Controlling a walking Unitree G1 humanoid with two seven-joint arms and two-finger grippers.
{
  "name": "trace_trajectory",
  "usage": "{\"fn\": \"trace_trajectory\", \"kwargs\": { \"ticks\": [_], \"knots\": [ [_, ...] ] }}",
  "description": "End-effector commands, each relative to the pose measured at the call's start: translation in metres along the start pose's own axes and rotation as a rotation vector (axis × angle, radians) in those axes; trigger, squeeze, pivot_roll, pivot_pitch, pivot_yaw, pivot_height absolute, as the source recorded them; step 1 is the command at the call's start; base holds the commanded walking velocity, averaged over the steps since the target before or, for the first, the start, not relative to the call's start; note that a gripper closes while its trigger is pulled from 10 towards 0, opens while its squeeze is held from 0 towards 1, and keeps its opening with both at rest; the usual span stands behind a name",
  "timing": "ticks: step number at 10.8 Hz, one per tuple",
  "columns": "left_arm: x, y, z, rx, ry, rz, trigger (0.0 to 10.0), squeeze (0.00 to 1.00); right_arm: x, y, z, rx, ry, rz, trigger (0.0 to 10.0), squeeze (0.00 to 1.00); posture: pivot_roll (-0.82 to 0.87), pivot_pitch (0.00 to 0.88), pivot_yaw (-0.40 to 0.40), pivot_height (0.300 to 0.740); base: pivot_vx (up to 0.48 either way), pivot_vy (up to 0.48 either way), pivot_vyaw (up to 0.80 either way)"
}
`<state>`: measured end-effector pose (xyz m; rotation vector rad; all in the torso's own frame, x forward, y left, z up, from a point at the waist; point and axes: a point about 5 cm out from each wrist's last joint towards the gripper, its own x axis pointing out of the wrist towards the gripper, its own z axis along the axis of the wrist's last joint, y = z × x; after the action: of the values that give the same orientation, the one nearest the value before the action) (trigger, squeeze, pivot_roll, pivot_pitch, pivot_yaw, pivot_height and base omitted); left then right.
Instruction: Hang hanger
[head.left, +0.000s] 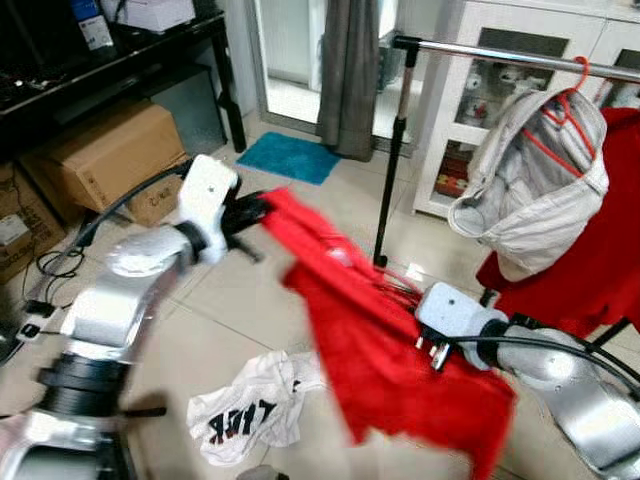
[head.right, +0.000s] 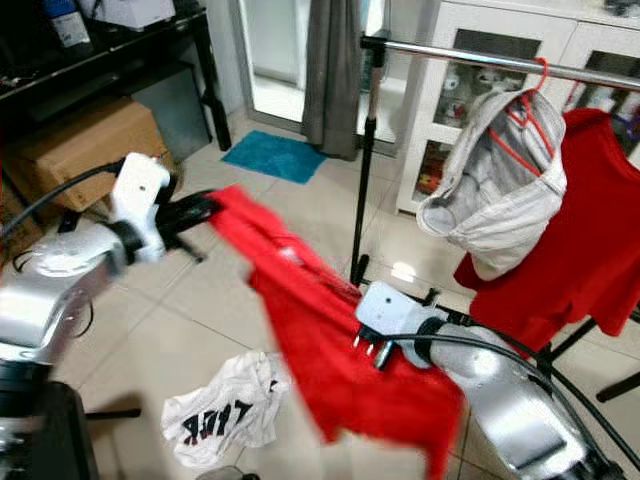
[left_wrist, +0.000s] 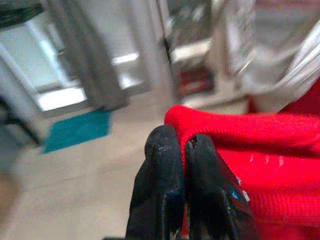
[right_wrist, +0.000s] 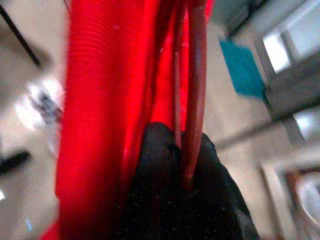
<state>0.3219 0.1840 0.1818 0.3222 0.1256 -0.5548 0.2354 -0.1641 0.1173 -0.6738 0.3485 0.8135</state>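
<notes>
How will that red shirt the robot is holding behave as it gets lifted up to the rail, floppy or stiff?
Probably floppy: the red shirt sags in folds between the left claw and the right claw. It looks light, since a pinch at one edge holds it up. The hanger inside seems stiff, so it may give the shirt some shape near the rail.

From head height both eye views look forward and down across the tiled floor (head.left: 250, 300), sharing the clothes rail (head.left: 520, 58) and red shirt (head.left: 380, 350). Each wrist view looks along its fingers, pressed very close against that red cloth.
</notes>
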Motion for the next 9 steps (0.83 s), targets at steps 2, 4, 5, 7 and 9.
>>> {"fn": "trace_trajectory", "kwargs": {
  "ticks": [2,4,5,7,9],
  "knots": [
    [-0.026,0.058,0.004,0.119,0.047,0.301,0.0,0.0,-0.017,0.009,-0.014,0.062,0.003,0.143,0.0,0.0,-0.05,0.0,0.071,0.74,0.0,0.0,0.0],
    [-0.036,0.082,-0.01,0.108,0.094,0.463,0.0,0.0,-0.029,0.014,-0.003,0.2,-0.131,0.248,0.0,0.0,-0.05,0.0,0.077,0.74,0.0,0.0,0.0],
    [-0.038,0.088,-0.015,0.069,0.084,0.499,0.0,0.0,-0.031,0.013,0.001,0.262,-0.183,0.257,0.0,0.0,-0.05,0.0,0.078,0.74,0.0,0.0,0.0],
    [-0.035,0.084,-0.023,0.019,0.087,0.463,0.0,0.0,-0.029,0.005,0.007,0.337,-0.242,0.198,0.0,0.0,-0.05,0.0,0.076,0.74,0.0,0.0,0.0],
    [-0.027,0.071,-0.045,-0.197,0.067,0.417,0.0,0.0,-0.029,0.0,0.024,0.487,-0.419,0.173,0.0,0.0,-0.05,0.0,0.076,0.74,0.0,0.0,0.0]
  ]
}}
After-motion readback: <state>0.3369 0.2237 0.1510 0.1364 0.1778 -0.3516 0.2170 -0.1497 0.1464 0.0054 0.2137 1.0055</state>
